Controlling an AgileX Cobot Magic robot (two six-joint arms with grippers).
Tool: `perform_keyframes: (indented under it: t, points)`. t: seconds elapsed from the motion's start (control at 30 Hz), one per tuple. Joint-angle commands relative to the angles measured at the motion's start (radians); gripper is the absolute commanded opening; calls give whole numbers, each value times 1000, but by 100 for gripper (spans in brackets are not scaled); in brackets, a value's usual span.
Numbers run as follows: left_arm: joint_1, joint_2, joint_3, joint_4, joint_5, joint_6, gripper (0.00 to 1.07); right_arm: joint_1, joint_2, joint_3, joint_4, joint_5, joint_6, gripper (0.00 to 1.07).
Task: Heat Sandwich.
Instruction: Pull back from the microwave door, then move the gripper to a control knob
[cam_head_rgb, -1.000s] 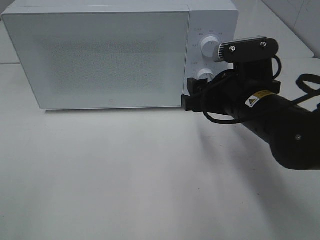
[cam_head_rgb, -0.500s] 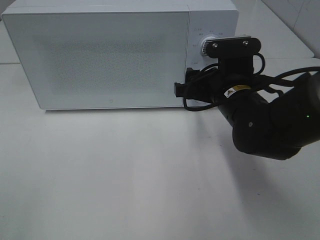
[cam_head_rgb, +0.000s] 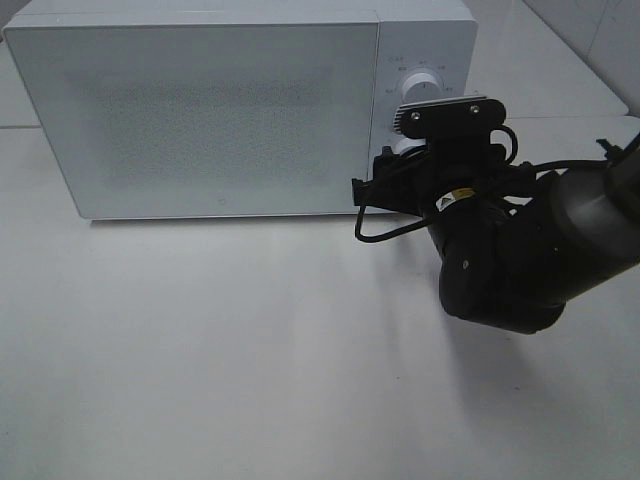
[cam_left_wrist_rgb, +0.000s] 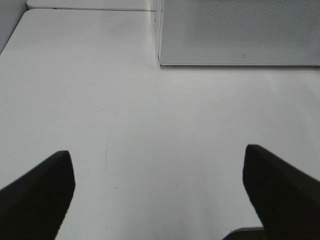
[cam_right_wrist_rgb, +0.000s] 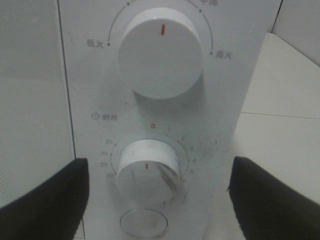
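Right gripper (cam_right_wrist_rgb: 157, 196): jaws wide apart, holding nothing; dark fingers (cam_right_wrist_rgb: 47, 200) stand on either side of the lower knob, not touching it.
Lower knob (cam_right_wrist_rgb: 149, 169): between the right jaws, just ahead of them; red mark points up, printed numbers ring it.
Upper knob (cam_right_wrist_rgb: 161, 55): beyond the right jaws, above the lower knob; red mark upright.
Button (cam_right_wrist_rgb: 145, 223): round, pale, under the lower knob, between the right jaws.
Microwave (cam_head_rgb: 215, 110): white, door shut, standing on the table; its control panel faces the right jaws.
Left gripper (cam_left_wrist_rgb: 160, 192): jaws wide apart, empty; only bare table between them.
Table (cam_head_rgb: 200, 350): white, matt, a faint curved scuff ahead of the left jaws; microwave corner well ahead of them.
Room: white panels with seams (cam_head_rgb: 590, 40) behind the microwave, off to the side of the right jaws.
Cable (cam_head_rgb: 385, 232): black loop hanging under the right gripper.
Sandwich: in no view; cannot tell where it is.
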Motion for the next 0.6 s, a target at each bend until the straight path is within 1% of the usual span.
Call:
perform_keyframes:
  t: [0.03,0.07,0.13,0.2,0.3,0.6]
  points:
    - [-5,-23,1,-7,-15,-4,84,5,2,-8,-3,-21,24,74]
    - [-5,-23,1,-7,-15,-4,84,5,2,-8,-3,-21,24,74]
    - [-5,-23,1,-7,-15,-4,84,3,11,-40,24,-5,27,74]
    - [-5,-23,1,-7,-15,-4,84,3,22,-73,15,-2,27,74]
    - [-5,-23,1,-7,-15,-4,84,3,24,-92,17,8,28,74]
    - [-5,-23,1,-6,-15,-4,84,3,24,-103,20,22,48,74]
